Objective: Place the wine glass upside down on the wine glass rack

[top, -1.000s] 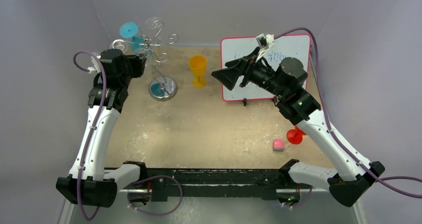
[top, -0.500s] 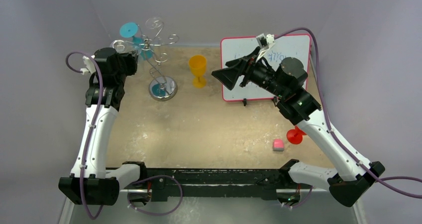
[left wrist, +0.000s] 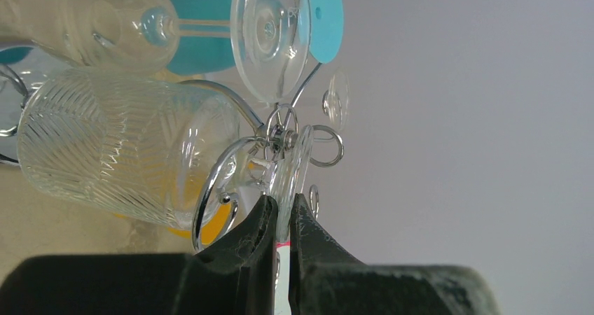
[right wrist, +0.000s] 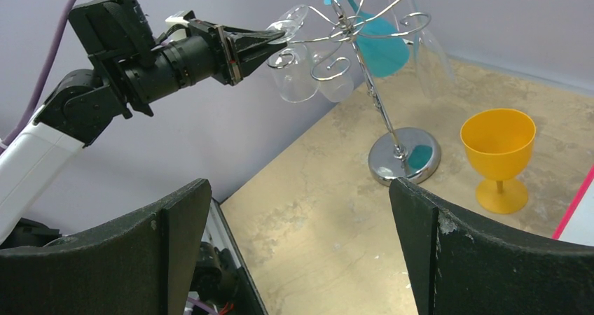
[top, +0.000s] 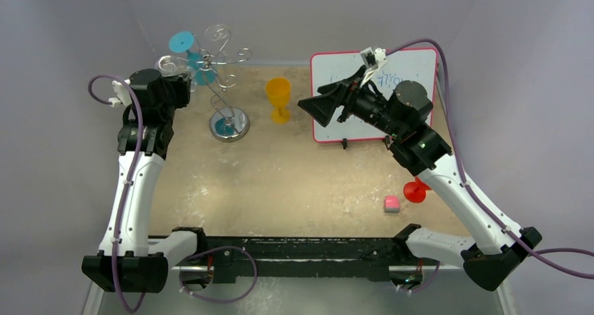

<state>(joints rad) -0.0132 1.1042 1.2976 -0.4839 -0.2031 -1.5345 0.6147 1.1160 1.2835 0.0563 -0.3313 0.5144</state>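
Left wrist: left gripper (left wrist: 280,220) clamped on glass (left wrist: 119,154) foot, rack (left wrist: 283,137) curl just ahead. Step: hanging glass. Next: seat foot, unclamp, withdraw. Right gripper (right wrist: 298,217) apart.

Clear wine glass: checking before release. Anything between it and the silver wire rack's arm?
Nothing visible does. Left fingers pinch the ribbed clear wine glass by its foot at a curl of the silver wire rack.

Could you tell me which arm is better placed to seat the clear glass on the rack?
Left: the left gripper holds the clear glass by its foot at the rack; the right gripper hangs open, far off.
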